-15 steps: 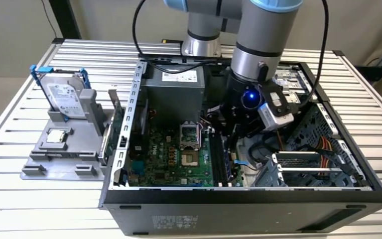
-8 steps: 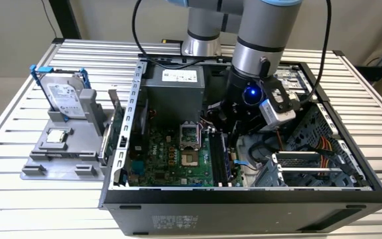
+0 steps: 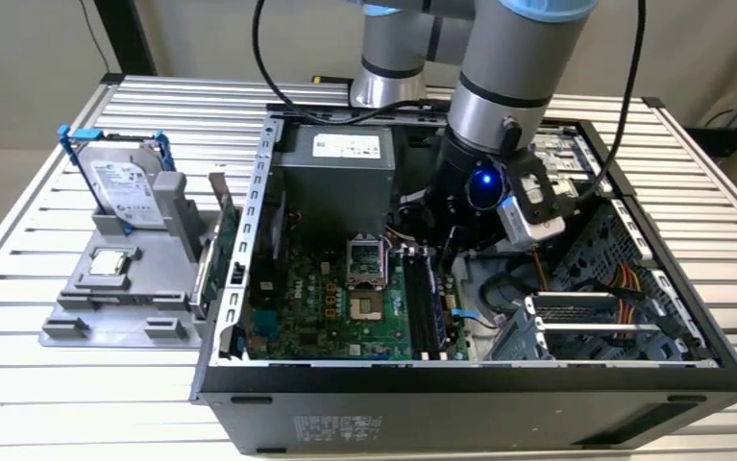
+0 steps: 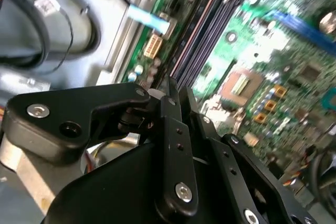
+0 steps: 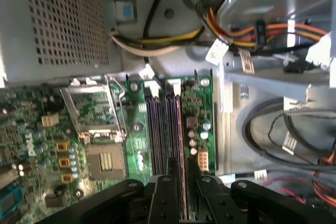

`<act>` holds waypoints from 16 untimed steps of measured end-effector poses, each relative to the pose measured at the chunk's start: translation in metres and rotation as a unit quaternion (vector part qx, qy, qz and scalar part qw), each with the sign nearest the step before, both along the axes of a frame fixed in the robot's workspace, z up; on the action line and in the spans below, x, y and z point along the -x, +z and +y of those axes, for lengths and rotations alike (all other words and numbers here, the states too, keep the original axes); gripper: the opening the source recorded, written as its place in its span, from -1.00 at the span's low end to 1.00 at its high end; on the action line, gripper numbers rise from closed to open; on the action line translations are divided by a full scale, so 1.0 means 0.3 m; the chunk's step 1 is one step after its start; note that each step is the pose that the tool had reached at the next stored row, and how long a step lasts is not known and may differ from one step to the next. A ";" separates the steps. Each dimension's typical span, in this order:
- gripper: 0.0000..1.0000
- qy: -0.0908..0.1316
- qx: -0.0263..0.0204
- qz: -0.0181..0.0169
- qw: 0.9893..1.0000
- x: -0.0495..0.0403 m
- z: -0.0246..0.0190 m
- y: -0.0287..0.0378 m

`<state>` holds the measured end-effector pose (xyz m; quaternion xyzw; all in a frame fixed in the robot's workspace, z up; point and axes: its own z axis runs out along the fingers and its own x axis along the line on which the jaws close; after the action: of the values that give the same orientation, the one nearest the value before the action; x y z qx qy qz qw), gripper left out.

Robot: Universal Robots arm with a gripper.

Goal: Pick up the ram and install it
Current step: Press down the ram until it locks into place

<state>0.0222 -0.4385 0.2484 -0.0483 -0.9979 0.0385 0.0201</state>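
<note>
Claw [image 5: 178,182] over memory slots [image 5: 163,124] in first wrist view; exterior: hard drive [image 3: 125,182] outside.

**Layout inside and beside the open case**

We find the computer case [image 3: 471,384] lying open on the slatted table [image 3: 73,394]. The motherboard [image 3: 330,307] lies flat in the case, with the power supply [image 3: 336,158] behind it. The memory slots [image 3: 426,307] run along the board's edge toward the exterior view's right; the CPU socket [image 3: 368,307] sits just beside them. The gripper [image 5: 181,182] hangs directly over the slots. Outside the case, on the exterior view's left, a fixture [image 3: 125,307] bears the hard drive [image 3: 122,187] upright and the CPU chip [image 3: 110,261] flat before it.
</note>
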 end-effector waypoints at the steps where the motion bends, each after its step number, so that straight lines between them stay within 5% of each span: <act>1: 1.00 0.000 -0.009 0.000 1.000 0.000 -0.001 0.000; 3: 1.00 0.000 -0.031 0.000 1.000 0.000 -0.003 0.000; 5: 1.00 0.000 -0.040 0.000 0.999 0.000 -0.005 0.008; 11: 1.00 0.000 -0.045 0.005 0.999 0.000 -0.016 0.056; 13: 1.00 0.000 -0.050 0.005 0.999 0.000 -0.018 0.061; 16: 1.00 -0.001 -0.050 0.005 0.999 0.000 -0.018 0.062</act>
<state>0.0222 -0.4440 0.2670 -0.0476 -0.9984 -0.0110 0.0275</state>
